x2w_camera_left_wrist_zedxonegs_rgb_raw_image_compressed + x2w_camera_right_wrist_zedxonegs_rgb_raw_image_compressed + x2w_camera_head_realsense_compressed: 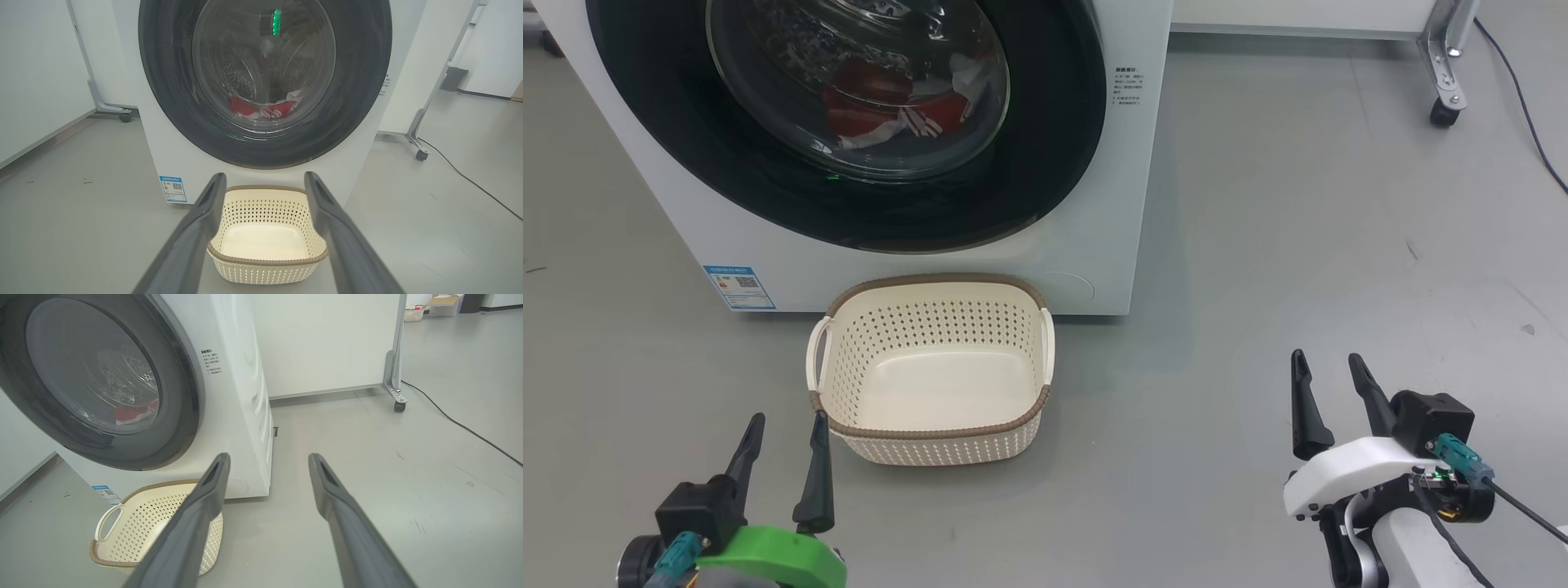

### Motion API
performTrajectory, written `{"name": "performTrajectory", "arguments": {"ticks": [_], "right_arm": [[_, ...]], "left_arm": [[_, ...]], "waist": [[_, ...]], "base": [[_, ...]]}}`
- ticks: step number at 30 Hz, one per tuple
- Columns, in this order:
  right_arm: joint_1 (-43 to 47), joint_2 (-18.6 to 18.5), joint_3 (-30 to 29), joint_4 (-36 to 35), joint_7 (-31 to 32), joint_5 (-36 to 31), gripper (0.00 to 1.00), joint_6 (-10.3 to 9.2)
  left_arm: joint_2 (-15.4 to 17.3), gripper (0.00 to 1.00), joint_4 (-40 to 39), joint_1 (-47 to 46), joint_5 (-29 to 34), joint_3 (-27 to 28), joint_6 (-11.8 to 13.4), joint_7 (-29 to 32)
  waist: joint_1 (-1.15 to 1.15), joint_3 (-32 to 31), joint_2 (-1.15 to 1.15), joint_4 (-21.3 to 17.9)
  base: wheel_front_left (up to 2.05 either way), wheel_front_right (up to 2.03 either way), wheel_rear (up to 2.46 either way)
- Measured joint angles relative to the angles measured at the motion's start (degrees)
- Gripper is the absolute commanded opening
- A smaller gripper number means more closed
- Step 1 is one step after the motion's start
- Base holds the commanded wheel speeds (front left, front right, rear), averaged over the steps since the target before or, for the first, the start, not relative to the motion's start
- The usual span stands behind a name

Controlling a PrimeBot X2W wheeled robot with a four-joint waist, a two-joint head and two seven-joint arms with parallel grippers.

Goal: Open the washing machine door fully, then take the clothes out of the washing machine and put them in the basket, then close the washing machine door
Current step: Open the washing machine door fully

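At 7 o'clock the left gripper point(789, 418) and at 4 o'clock the right gripper point(1326, 358) hover, fingers released and empty. The empty basket point(935, 432) sits centrally on the floor point(1258, 286), just before the washing machine point(1094, 245) at 12 o'clock. The clothes point(882, 114) lie behind its shut washing machine door point(670, 163).

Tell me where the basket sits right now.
In the head view the basket stands empty on the floor, centre-left, in front of the washing machine, below its shut door.
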Motion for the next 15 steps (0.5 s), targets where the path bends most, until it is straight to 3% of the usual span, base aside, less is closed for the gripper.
{"name": "performTrajectory", "arguments": {"ticks": [15], "right_arm": [[-0.72,0.02,0.02,1.33,-0.01,-0.49,1.0,0.03]], "left_arm": [[-0.64,1.0,0.45,-0.81,0.41,0.75,-0.65,0.0]], "waist": [[0.0,0.03,0.0,-0.15]], "base": [[0.0,0.0,0.0]]}}
